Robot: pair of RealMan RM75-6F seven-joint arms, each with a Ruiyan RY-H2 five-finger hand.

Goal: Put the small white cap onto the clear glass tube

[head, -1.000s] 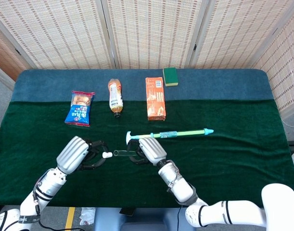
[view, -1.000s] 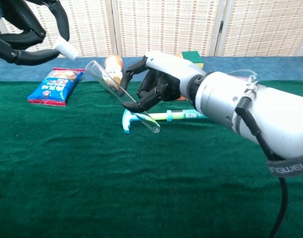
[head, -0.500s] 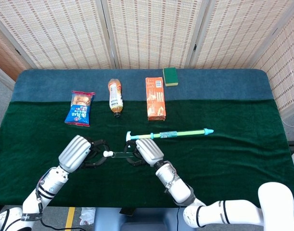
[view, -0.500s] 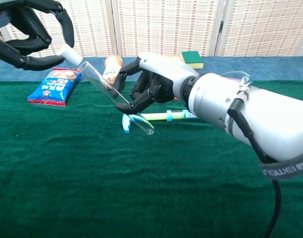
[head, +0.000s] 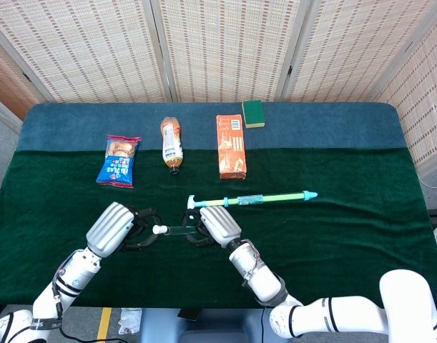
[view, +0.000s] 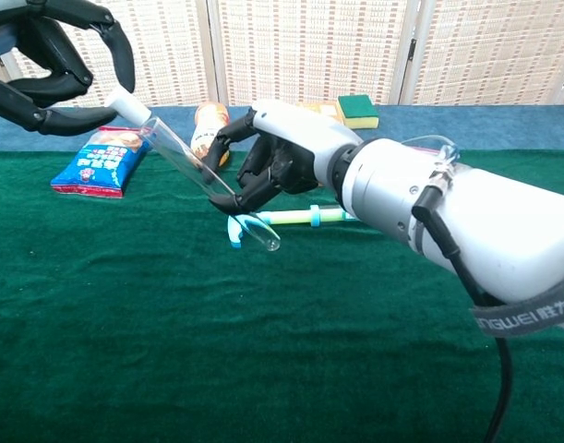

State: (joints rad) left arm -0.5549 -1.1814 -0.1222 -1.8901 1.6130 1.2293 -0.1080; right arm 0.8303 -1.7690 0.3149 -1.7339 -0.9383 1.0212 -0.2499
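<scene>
My right hand (view: 282, 161) (head: 212, 224) holds the clear glass tube (view: 203, 185) (head: 177, 230) tilted above the green cloth, open end up and to the left. My left hand (view: 46, 65) (head: 121, 229) pinches the small white cap (view: 129, 104) (head: 159, 229) between its fingertips. The cap sits at the mouth of the tube, touching it; how far it is seated I cannot tell. Both hands hang above the front middle of the table.
A light green and blue toothbrush-like stick (head: 254, 198) lies just behind the right hand. Further back lie a blue snack bag (head: 119, 160), an orange bottle (head: 172, 145), an orange box (head: 231, 145) and a green sponge (head: 253, 113). Bamboo screens stand behind the table.
The gap between cap and tube has closed: my right hand carried the tube leftward to the cap, and my left hand stayed nearly still. The cap now meets the tube's mouth.
</scene>
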